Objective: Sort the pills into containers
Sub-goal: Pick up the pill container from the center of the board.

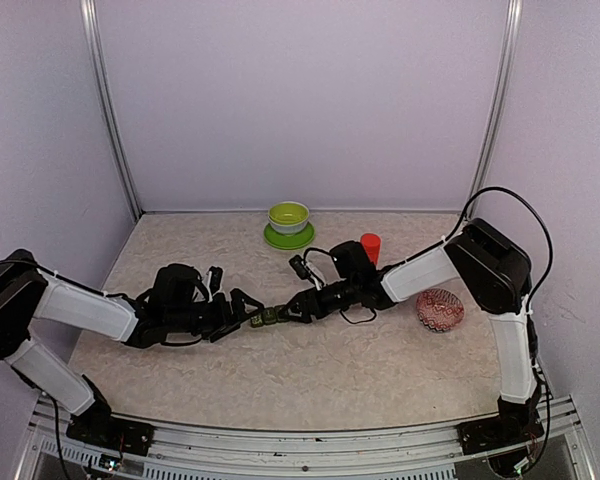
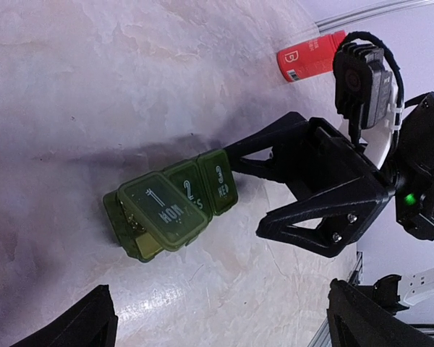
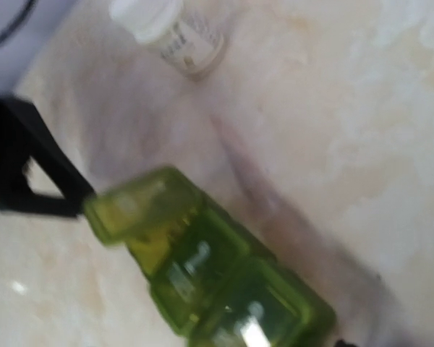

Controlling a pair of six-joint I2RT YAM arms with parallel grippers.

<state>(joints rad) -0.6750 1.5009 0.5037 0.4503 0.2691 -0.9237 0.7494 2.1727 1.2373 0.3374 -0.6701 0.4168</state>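
The containers point(image 1: 268, 317) point(image 2: 170, 206) point(image 3: 210, 267) are a dark green strip of three lidded squares numbered 1 to 3, lying on the table between both grippers. The lid of square 1 sits slightly raised, with a yellow patch under it; I cannot tell if that is a pill. No loose pills show. My right gripper point(image 1: 298, 308) point(image 2: 244, 194) is at the strip's number 3 end, jaws spread. Its upper finger is against the strip and the lower finger point(image 2: 304, 217) is apart from it. My left gripper point(image 1: 245, 305) point(image 2: 224, 329) stands wide open just short of the number 1 end, holding nothing.
A red bottle point(image 1: 370, 245) point(image 2: 311, 56) stands behind the right gripper. A lime-green bowl on a saucer point(image 1: 288, 222) is at the back. A red-and-white patterned bowl point(image 1: 440, 310) sits at the right. A clear bottle with a white cap point(image 3: 166, 29) lies beyond the strip.
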